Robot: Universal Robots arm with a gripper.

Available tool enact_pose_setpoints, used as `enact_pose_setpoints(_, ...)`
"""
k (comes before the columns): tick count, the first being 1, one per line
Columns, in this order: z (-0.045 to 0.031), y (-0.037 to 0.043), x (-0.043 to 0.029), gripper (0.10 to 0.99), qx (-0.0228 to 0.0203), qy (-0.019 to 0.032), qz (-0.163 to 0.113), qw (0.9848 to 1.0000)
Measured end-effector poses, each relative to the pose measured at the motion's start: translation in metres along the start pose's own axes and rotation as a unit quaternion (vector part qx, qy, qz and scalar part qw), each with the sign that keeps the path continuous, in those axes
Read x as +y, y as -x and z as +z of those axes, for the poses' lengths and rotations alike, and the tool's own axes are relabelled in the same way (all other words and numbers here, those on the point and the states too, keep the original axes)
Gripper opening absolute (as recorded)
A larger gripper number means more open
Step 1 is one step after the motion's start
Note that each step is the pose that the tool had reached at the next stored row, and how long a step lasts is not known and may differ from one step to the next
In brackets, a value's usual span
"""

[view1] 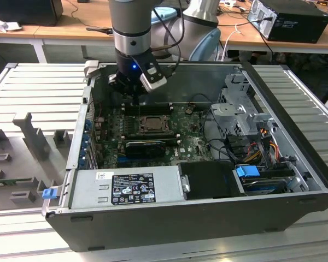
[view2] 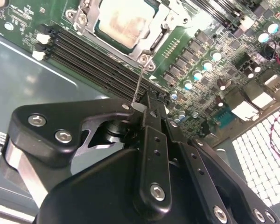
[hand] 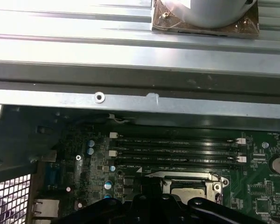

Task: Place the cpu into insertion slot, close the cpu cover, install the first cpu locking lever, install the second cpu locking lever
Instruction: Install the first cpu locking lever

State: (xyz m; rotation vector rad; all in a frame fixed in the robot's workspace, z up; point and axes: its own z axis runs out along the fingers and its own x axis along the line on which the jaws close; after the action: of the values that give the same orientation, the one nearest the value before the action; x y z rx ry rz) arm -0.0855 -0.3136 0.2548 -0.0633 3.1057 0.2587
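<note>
Jaws shut empty against the thin lever (view2: pixel 138 80) beside the seated cpu (view2: pixel 123 21); a firm pinch and smooth arc should latch it cleanly

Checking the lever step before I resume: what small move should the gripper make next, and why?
Probably ease the locking lever down toward the motherboard: the cpu sits under the closed cpu cover, and the lever's raised free end meets the gripper tip.

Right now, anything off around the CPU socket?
The cpu face carries a brownish smear, likely old paste. One locking lever sticks out unlatched from the cpu cover toward the gripper. Nothing else stands out.
</note>
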Motion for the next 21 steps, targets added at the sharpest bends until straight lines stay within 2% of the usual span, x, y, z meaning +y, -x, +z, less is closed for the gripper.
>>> enact_pose_setpoints(6, 0.0002, 0.0081, -0.0004, 0.106, 0.0, -0.0003, 0.0, 1.0)
enact_pose_setpoints(21, 0.0005, 0.0153, -0.0007, 0.106, 0.0, -0.0007, 0.0, 1.0)
